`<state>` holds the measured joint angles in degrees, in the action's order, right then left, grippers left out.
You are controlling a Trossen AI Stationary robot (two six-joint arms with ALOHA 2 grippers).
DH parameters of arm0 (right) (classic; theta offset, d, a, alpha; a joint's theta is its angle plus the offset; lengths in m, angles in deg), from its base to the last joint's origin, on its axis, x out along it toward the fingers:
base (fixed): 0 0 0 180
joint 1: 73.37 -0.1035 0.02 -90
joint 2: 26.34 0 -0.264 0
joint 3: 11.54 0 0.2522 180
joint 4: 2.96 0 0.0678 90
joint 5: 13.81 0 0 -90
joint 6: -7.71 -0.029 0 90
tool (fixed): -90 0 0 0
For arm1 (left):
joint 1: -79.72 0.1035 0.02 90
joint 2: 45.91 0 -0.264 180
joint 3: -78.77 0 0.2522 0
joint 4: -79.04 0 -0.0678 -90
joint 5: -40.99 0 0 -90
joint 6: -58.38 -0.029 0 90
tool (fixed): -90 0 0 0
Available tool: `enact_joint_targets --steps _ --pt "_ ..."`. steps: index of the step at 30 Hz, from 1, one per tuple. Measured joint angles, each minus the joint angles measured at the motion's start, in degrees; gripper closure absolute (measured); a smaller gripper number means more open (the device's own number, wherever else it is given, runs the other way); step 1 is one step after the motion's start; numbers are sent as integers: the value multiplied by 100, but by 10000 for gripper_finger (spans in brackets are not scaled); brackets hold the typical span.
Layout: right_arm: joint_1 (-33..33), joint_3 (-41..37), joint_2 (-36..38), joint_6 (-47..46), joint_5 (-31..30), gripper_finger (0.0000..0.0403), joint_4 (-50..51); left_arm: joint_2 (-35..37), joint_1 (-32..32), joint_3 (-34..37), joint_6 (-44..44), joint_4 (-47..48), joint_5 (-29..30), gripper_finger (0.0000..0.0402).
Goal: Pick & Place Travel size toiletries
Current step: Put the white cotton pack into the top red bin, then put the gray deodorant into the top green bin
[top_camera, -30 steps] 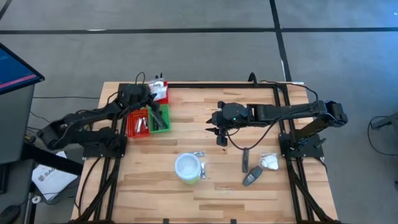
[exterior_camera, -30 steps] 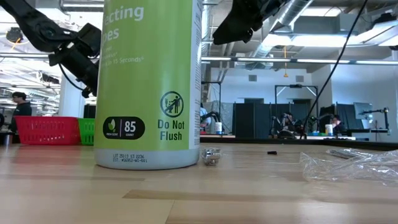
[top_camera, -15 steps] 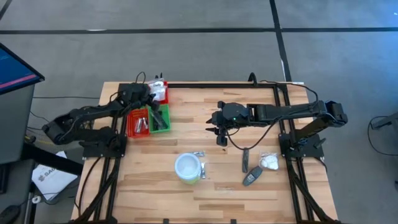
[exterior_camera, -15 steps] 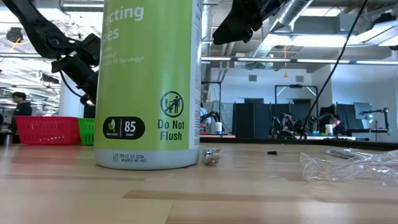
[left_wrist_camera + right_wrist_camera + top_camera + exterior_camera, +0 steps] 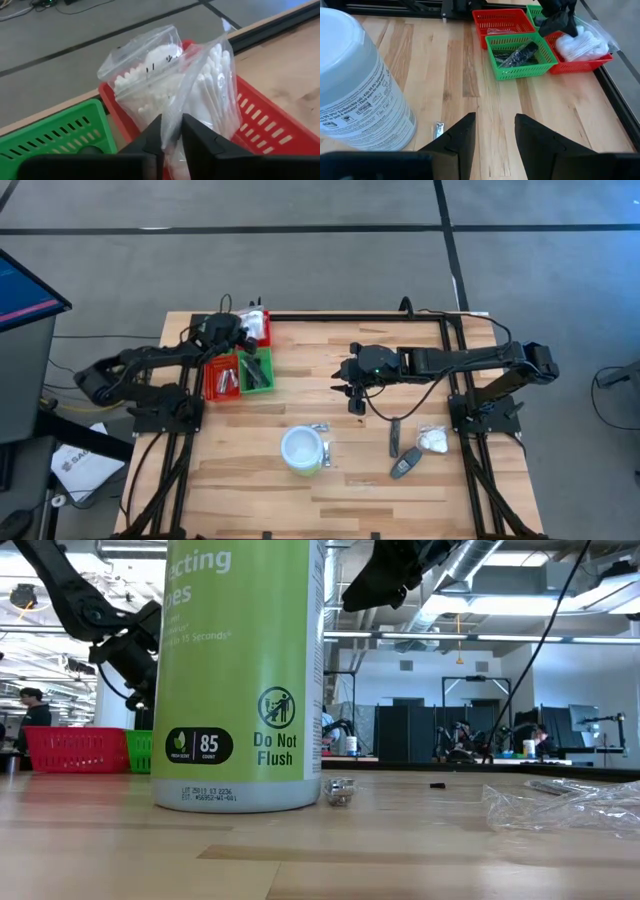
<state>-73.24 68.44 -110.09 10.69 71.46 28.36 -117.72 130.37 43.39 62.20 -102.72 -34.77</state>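
The left pincer, fingers nearly together around a fold of the clear bag of cotton swabs, is setting it in the red basket. Next, probably: spread and lift away. The right pincer hovers half-spread, empty, beside the tub.

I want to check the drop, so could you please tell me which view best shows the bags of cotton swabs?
The left wrist view: the bags of cotton swabs fill it. The right wrist view shows them farther off; the high view, a white speck.
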Motion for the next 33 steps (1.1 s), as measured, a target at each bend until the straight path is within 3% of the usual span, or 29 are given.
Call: enact_joint_targets --steps 10,20,29,33 --pt "-1 0 0 -2 0 275 -2 -110 -5 0 8 -28 -2 273" --pt "4 2 0 -2 0 275 0 780 -35 2 11 112 -120 227" --pt "-1 4 0 -4 0 275 52 1465 -52 1 117 680 -617 218" --pt "-37 4 2 -302 23 275 414 1604 -63 2 278 788 -1282 218"
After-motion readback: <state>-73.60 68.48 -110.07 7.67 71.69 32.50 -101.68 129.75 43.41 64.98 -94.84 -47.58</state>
